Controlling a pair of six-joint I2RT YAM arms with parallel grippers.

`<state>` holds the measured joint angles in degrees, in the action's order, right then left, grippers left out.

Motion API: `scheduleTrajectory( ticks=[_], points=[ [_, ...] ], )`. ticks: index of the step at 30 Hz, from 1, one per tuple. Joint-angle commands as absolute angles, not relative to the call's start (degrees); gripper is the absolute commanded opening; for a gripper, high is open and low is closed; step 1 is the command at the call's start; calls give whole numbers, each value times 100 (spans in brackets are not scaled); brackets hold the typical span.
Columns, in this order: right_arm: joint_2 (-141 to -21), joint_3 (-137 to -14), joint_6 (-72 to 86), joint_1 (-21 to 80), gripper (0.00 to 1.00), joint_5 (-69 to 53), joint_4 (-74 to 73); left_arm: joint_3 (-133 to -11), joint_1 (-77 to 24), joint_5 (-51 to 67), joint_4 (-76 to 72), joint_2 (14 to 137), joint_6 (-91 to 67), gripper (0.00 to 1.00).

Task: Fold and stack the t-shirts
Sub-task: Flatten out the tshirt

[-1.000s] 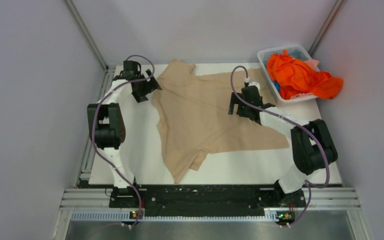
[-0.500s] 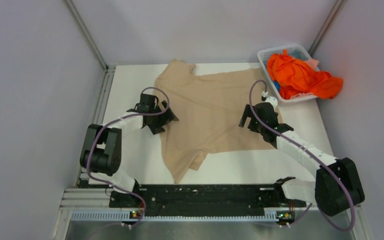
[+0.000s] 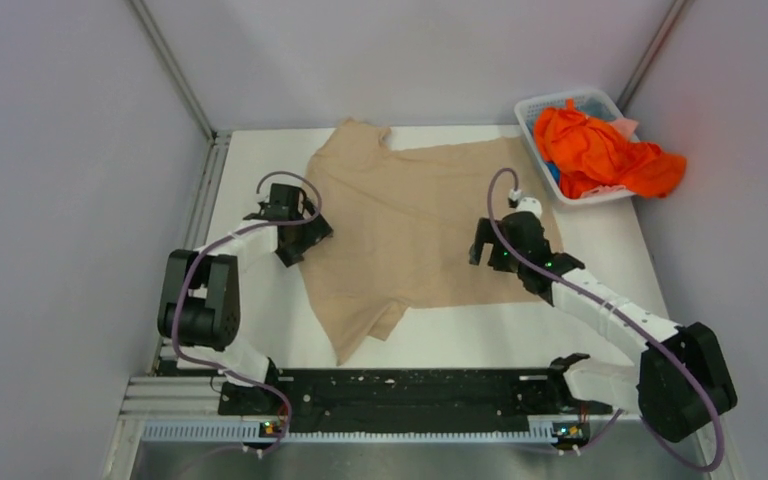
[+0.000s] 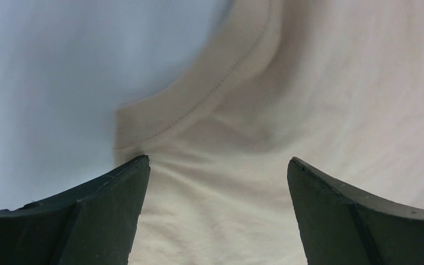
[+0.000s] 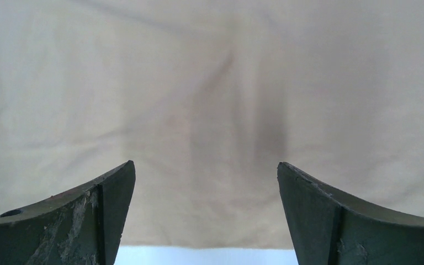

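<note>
A beige t-shirt (image 3: 410, 215) lies spread and wrinkled across the white table (image 3: 250, 310). My left gripper (image 3: 303, 240) hangs open at the shirt's left edge. In the left wrist view its fingers (image 4: 110, 215) straddle beige cloth (image 4: 309, 99) next to a ribbed band (image 4: 221, 77). My right gripper (image 3: 487, 255) is open low over the shirt's right part. The right wrist view shows the gripper (image 5: 206, 168) over flat cloth (image 5: 199, 99) near a straight hem. Neither gripper holds cloth. Orange t-shirts (image 3: 600, 150) are heaped at the back right.
The orange heap sits in a small white lattice basket (image 3: 530, 110) and spills over its right side. Grey walls and metal posts close in the table on three sides. A black rail (image 3: 400, 390) with both arm bases runs along the near edge.
Both grippers came toward the near side from the shirt's far part and stayed open. In the last half second the left one drew back left to the shirt's edge and the right one shifted slightly left.
</note>
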<state>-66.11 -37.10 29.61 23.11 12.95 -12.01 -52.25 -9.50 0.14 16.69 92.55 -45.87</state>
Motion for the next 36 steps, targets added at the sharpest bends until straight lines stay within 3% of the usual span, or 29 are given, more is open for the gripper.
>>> scheduleTrajectory(
  ticks=[1,5,11,18,30,36],
  points=[
    [-6733,-3774,2138,3623,98,749,-591,-5799,-600,-452,2017,9593,-4153,99],
    [-7479,-3923,1330,4869,95,-723,712,-6093,-562,82,1989,9921,-4108,99],
    [-8893,-4900,37,6364,88,-784,1029,-5856,-555,265,1815,9891,-4167,99],
    [-9995,-5543,135,6426,69,-1234,889,-5901,-554,313,1832,9992,-4183,99],
    [-10235,-5303,435,6507,69,-1470,1364,-5919,-545,324,1825,10050,-4179,99],
    [-9548,-4582,698,6581,69,-1054,1880,-5953,-537,260,1865,10038,-4140,99]
  ],
)
